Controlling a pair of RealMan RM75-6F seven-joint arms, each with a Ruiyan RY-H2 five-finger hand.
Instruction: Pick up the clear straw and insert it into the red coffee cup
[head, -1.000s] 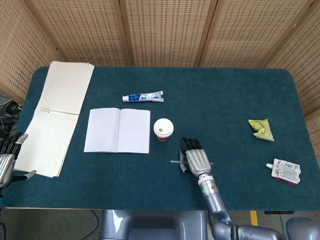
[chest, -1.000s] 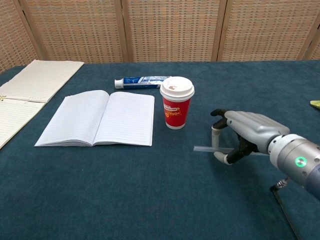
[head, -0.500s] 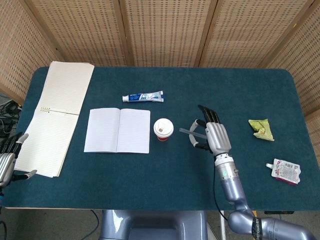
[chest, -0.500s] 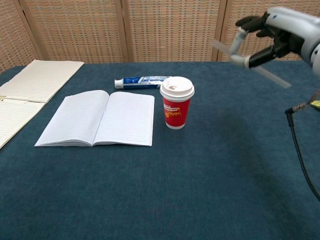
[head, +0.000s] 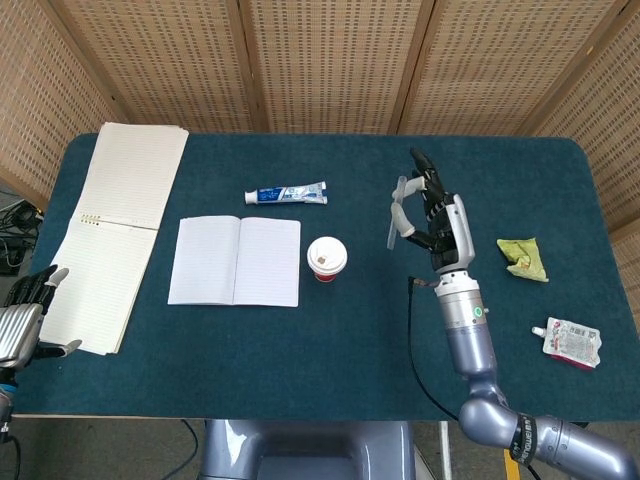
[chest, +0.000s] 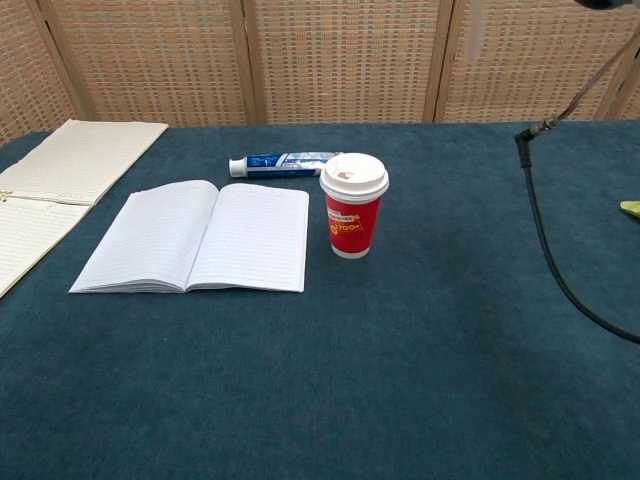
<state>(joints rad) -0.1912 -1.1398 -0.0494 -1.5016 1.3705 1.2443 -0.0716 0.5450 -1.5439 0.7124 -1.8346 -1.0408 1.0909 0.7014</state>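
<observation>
Above the bench (head: 500, 190), the clear straw (head: 394, 222) is pinched nearly upright in the right robot hand (head: 432, 212). To that robot hand's left, the red coffee cup (head: 326, 258) is stood upright, lidded, well apart. The left robot hand (head: 24, 320) is held with fingers spread, gripping nothing.

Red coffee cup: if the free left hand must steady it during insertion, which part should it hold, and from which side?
Probably the red paper wall, below the white lid, coming from the cup's left over the open notebook. The cup stands upright, and the lid's top must stay clear for the straw held by the right hand. The left hand is open.
</observation>
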